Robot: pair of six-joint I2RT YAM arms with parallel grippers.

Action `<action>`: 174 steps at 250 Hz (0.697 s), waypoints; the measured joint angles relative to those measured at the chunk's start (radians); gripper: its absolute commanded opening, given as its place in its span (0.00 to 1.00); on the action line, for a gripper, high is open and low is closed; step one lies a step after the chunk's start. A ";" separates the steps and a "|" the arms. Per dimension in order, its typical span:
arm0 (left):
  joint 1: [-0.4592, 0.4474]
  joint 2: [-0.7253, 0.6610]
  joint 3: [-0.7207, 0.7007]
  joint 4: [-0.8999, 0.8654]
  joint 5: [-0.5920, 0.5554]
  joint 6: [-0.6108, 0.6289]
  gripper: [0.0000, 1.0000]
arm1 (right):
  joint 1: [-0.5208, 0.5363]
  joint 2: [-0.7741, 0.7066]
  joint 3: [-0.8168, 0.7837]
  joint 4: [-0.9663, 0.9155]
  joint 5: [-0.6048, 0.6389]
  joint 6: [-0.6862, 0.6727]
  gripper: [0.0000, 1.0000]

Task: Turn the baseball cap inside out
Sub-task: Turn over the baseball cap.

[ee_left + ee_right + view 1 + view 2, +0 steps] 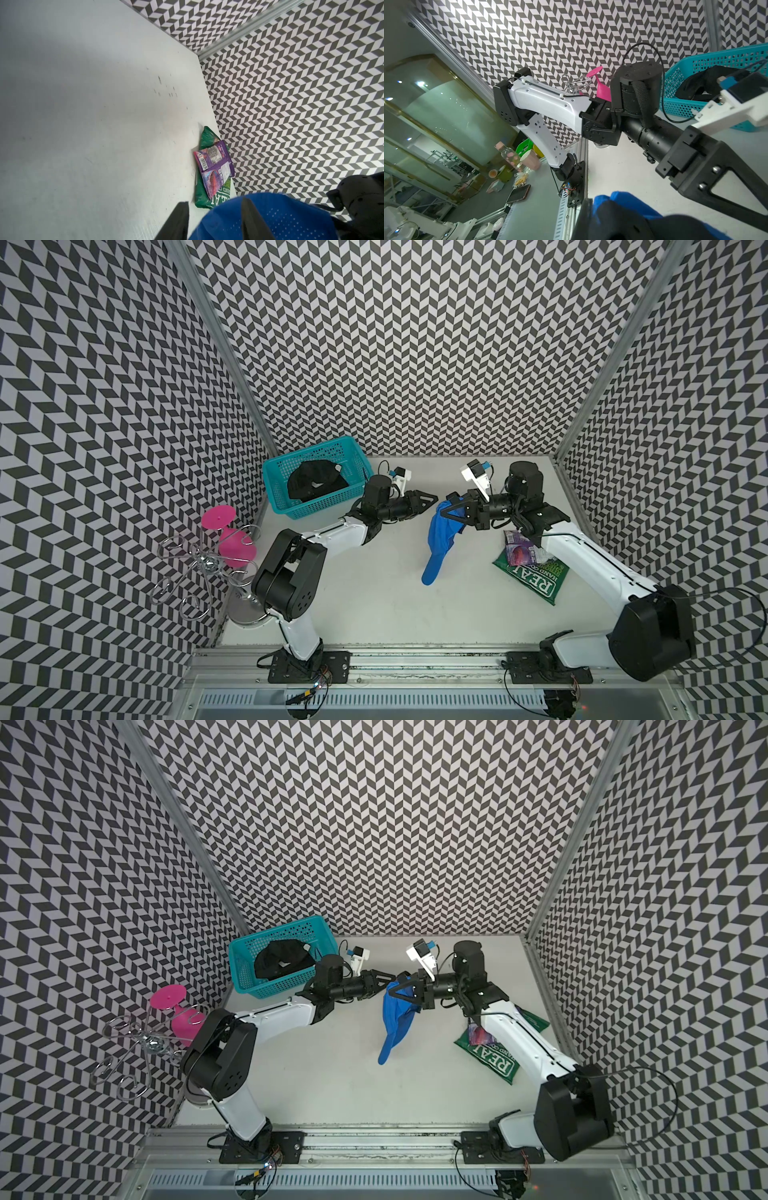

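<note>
Both arms are extended inward, tips nearly met. The blue cap is pinched by the right gripper and hung below it. The left gripper is seen parted alongside.

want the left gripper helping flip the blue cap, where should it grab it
Probably pinch the crown's slack edge of the blue baseball cap beside the right gripper, approaching level from the left gripper's side: the cap hangs brim down, crown uppermost.
</note>
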 measured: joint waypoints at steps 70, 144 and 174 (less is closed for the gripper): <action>0.088 -0.369 -0.203 -0.044 -0.113 0.180 0.76 | -0.014 -0.003 -0.007 0.039 -0.005 0.039 0.07; 0.028 -0.530 -0.257 -0.040 -0.032 0.576 0.80 | -0.014 -0.003 0.021 0.040 -0.057 0.052 0.11; -0.027 -0.482 -0.232 -0.038 0.009 0.711 0.82 | -0.014 -0.003 0.031 0.040 -0.069 0.056 0.11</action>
